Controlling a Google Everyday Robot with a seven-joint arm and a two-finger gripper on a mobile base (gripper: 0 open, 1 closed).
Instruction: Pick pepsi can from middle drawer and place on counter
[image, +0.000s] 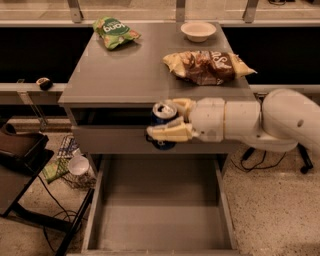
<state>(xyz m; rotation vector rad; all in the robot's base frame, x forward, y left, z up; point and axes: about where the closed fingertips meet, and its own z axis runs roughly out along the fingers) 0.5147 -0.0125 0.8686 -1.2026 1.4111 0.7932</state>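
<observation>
The robot's gripper is squeezed around the pepsi can, with a finger on each side so the can cannot slip. The can is held top up, so it can be set down flat. It hangs in the air above the open middle drawer, right by the front edge of the counter. It likely must go a bit higher to clear that edge. A bare spot near the front looks safe, away from the brown snack bag.
</observation>
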